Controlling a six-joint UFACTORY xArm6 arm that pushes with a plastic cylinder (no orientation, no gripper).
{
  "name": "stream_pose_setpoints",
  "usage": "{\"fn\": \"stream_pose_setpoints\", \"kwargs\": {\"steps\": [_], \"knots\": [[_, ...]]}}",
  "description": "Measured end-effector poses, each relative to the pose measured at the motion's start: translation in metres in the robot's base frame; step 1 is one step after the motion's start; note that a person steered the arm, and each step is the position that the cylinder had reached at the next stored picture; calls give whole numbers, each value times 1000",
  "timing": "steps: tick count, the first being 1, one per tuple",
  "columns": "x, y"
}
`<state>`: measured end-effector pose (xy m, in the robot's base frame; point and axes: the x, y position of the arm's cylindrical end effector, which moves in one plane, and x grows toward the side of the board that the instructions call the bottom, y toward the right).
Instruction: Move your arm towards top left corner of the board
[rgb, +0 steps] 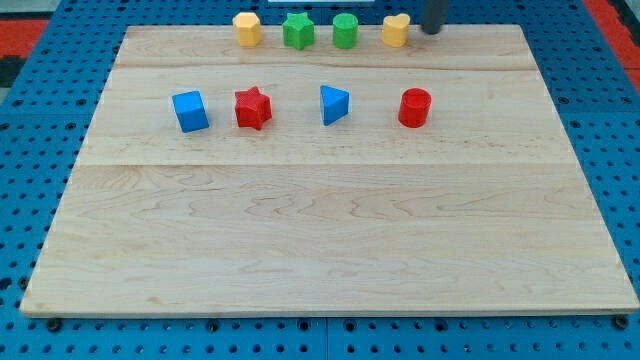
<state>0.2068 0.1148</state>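
Note:
My tip (432, 30) is at the view's top edge of the wooden board (320, 240), right of centre, just right of a yellow heart-shaped block (396, 30). Along the top edge, from the left, stand a yellow hexagon block (247, 29), a green star (298, 31), a green cylinder (345, 30) and the yellow heart. A lower row holds a blue cube (190, 110), a red star (253, 108), a blue triangle (334, 104) and a red cylinder (414, 107). The board's top left corner (130, 32) is far to the left of the tip.
The board lies on a blue perforated table (40, 160). A red patch (20, 40) shows at the view's top left and another red patch (610, 20) at the top right.

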Motion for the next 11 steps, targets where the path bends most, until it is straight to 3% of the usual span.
{"fn": "stream_pose_setpoints", "kwargs": {"steps": [1, 2, 7, 9, 10, 11], "knots": [[-1, -8], [-11, 23], [-15, 2], [118, -36], [76, -18], [93, -49]]}}
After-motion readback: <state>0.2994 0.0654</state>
